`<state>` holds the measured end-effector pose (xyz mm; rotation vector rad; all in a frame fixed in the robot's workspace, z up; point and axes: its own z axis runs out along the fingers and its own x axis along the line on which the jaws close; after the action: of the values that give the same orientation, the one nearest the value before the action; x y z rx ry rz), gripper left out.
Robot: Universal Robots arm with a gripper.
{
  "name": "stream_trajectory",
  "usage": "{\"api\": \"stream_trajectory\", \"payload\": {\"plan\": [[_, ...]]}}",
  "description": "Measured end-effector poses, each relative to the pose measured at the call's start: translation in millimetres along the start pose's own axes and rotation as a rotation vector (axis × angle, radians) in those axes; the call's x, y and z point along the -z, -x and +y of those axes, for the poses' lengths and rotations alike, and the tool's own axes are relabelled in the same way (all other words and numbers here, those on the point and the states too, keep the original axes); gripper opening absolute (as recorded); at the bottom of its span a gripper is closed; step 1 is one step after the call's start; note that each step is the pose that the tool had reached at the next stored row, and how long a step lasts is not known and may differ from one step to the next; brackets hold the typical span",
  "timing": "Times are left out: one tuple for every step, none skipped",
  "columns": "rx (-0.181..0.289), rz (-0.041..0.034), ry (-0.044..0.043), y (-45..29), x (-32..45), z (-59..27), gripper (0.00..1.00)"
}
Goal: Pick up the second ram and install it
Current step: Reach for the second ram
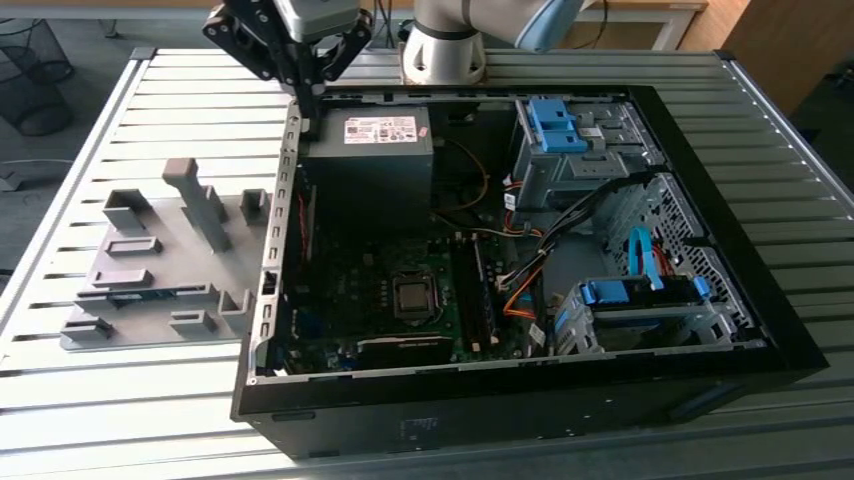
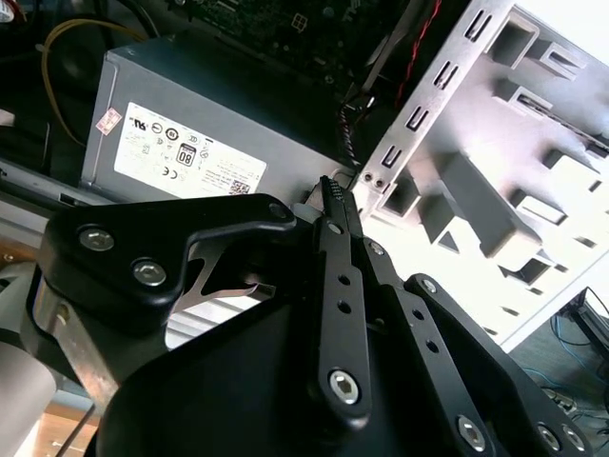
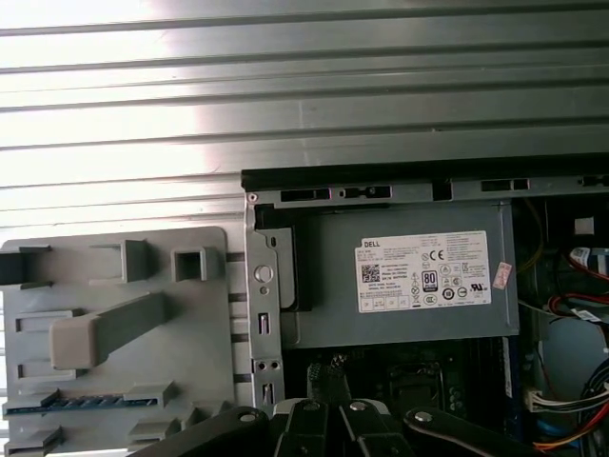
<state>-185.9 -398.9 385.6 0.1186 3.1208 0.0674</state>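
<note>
Slatted metal table [image 1: 174, 100] carries 1 open black computer case [image 1: 534, 410] and, at 9 o'clock from it in the exterior view, 1 grey parts fixture [image 1: 147, 240].

The second ram [image 1: 134, 293] sits in a slot of that fixture, near its 6 o'clock edge. It is a thin blue stick, and its long axis runs from 9 o'clock to 3 o'clock in the exterior view. The first wrist view shows the same blue strip [image 3: 67, 404] bedded in the grey fixture. I count 1 stick there.

Whether a module stands in the motherboard [image 1: 360, 290] slots cannot be told.

The 1 arm's gripper [image 1: 308, 105] hangs at 11 o'clock of the case, over the wall beside the power supply [image 1: 374, 160]. In the second wrist view its fingers [image 2: 333, 248] lie together with nothing between them, and the tips point at the case wall. It is well apart from the ram, at about 1 o'clock from it.

Inside the case there are 1 power supply with 1 white label, 1 processor socket [image 1: 414, 293] and 2 light-blue drive brackets [image 1: 558, 122] [image 1: 641, 292], at 1 o'clock and 4 o'clock.
</note>
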Motion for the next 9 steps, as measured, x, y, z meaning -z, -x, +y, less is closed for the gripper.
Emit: {"api": "stream_trajectory", "payload": {"plan": [[0.000,0.0002,0.0000,-0.3,-0.1,0.0,0.10],[0.000,0.0003,-0.0001,-0.5,-0.1,-0.1,0.10],[0.000,0.0004,-0.0001,-0.8,-0.2,-0.1,0.10],[0.000,0.0005,-0.0001,-1.1,-0.3,-0.1,0.10],[0.000,0.0007,-0.0001,-1.3,-0.3,-0.1,0.10],[0.000,0.0008,-0.0001,-1.6,-0.4,-0.1,0.10],[0.000,0.0009,-0.0001,-1.9,-0.5,-0.2,0.10],[0.000,0.0010,-0.0001,-2.2,-0.5,-0.2,0.10],[0.000,0.0011,-0.0001,-2.5,-0.6,-0.2,0.10]]}}
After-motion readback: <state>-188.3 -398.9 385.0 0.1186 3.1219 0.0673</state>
